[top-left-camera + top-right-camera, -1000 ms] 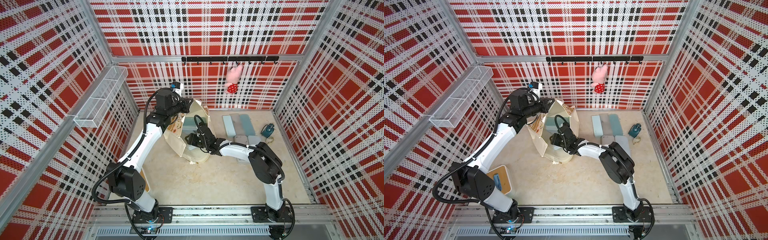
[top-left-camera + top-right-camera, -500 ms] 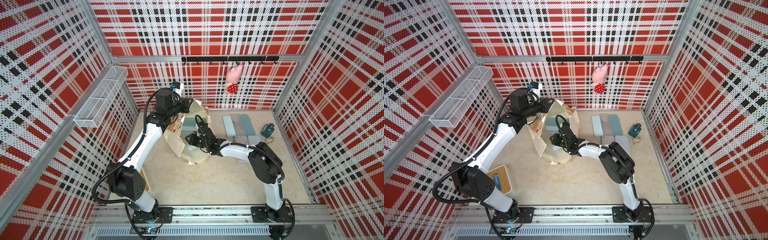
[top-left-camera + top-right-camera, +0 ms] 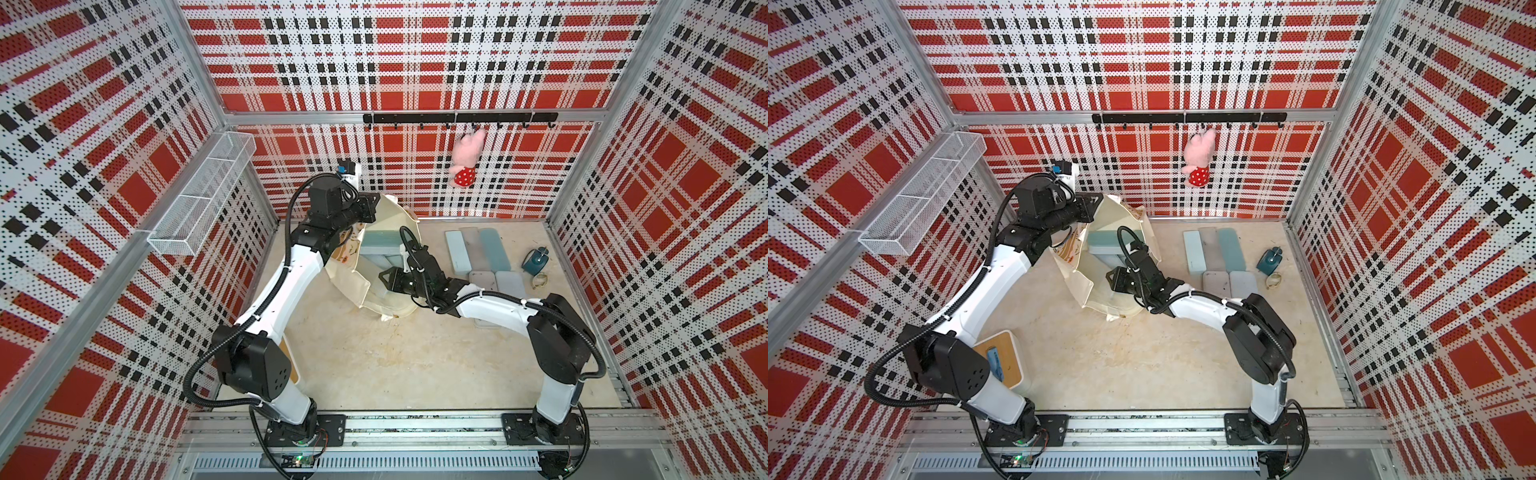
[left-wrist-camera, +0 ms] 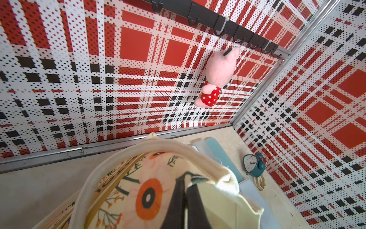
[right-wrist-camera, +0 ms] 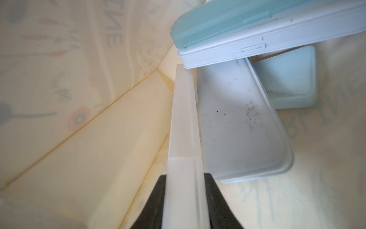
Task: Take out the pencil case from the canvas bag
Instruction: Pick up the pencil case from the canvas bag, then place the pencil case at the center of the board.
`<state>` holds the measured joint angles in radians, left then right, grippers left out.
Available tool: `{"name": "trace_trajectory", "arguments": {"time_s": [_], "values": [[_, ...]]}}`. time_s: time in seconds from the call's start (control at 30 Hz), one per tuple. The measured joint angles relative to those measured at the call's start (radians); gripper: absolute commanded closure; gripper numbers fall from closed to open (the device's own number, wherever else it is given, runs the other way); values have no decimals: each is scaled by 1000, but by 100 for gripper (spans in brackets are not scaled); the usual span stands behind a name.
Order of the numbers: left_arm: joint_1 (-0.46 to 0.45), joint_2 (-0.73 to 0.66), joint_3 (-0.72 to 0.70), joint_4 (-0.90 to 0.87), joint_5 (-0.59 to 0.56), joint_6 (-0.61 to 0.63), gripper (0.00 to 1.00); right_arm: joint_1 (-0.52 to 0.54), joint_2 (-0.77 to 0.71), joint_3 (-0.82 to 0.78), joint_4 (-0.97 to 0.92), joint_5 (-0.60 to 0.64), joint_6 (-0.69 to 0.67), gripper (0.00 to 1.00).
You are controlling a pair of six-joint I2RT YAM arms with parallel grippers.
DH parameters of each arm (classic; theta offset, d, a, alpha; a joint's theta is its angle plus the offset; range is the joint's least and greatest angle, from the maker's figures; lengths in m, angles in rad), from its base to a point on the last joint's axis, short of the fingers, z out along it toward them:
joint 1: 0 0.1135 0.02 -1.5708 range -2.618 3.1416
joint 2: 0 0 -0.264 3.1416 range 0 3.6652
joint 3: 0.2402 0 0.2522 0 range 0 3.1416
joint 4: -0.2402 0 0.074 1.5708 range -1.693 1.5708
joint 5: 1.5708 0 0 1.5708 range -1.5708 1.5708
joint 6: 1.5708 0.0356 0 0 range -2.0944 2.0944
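Inside canvas bag (image 5: 99, 138), right end effector (image 5: 186, 176) seemingly around pencil case (image 5: 183, 123)

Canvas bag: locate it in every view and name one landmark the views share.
Both top views: the canvas bag sits near frame centre.
Left wrist: lower middle, flowered face up close, left gripper shut on its rim.
Right wrist: its cream inside fills the frame; right gripper shut on a frosted pencil case.
Landmark: pink plush toy, in all but the right wrist view.
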<state>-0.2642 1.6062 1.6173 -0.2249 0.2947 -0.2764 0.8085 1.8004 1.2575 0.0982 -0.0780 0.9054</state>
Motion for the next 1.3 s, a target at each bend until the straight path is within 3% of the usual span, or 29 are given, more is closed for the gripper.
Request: {"name": "trace_trajectory", "arguments": {"time_s": [0.9, 1.1, 1.3], "values": [[124, 71, 110, -84, -196, 6, 100, -2, -552, -408, 57, 110, -116, 77], [163, 74, 127, -107, -237, -13, 100, -6, -698, -518, 68, 182, -115, 78], [183, 76, 137, -129, -256, -26, 100, -6, -825, -627, 31, 345, -35, 79]]}}
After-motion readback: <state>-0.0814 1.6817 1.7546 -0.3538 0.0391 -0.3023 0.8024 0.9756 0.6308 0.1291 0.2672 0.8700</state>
